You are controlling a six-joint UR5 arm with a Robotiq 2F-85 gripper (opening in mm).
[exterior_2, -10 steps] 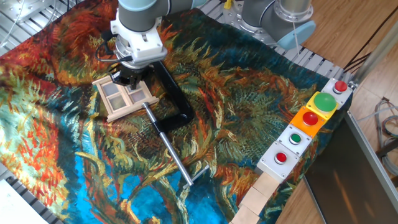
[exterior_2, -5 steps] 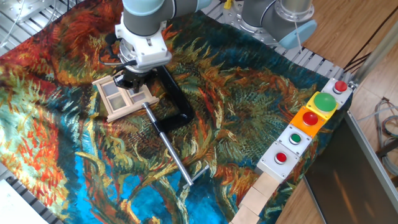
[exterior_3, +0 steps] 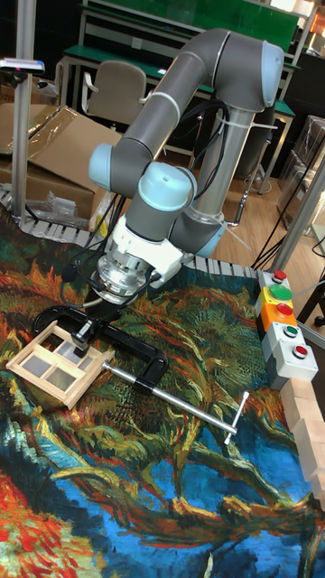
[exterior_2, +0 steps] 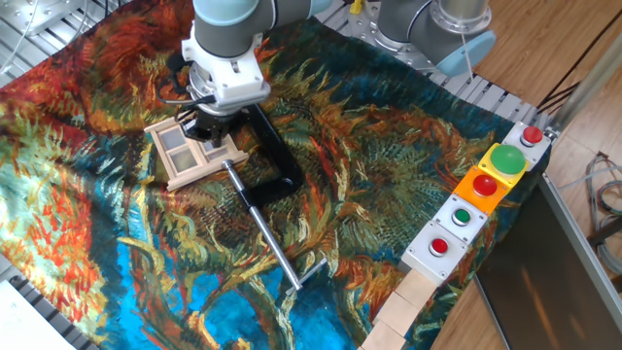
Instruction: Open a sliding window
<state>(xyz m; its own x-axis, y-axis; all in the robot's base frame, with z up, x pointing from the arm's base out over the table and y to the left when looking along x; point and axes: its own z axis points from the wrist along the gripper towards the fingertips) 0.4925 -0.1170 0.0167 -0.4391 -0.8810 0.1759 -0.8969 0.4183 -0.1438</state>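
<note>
The sliding window [exterior_2: 185, 153] is a small pale wooden frame with cross bars, lying flat on the patterned cloth at the left. It shows again in the tall fixed view as the sliding window [exterior_3: 56, 361], near the left edge. My gripper [exterior_2: 210, 128] points straight down onto the window's far right part, next to the clamp. Its dark fingers [exterior_3: 82, 336] look pressed together and touch the wood, with nothing held between them. The wrist hides the window's far corner in the fixed view.
A black C-clamp [exterior_2: 272, 156] lies right beside the window, its long steel screw [exterior_2: 272, 243] running toward the front. Button boxes [exterior_2: 481, 190] line the right edge, with pale wooden blocks [exterior_2: 403, 311] below them. A second arm's base [exterior_2: 437, 24] stands behind.
My gripper has shifted slightly to the right along the window's far side. The outer frame and the clamp have stayed where they were.
</note>
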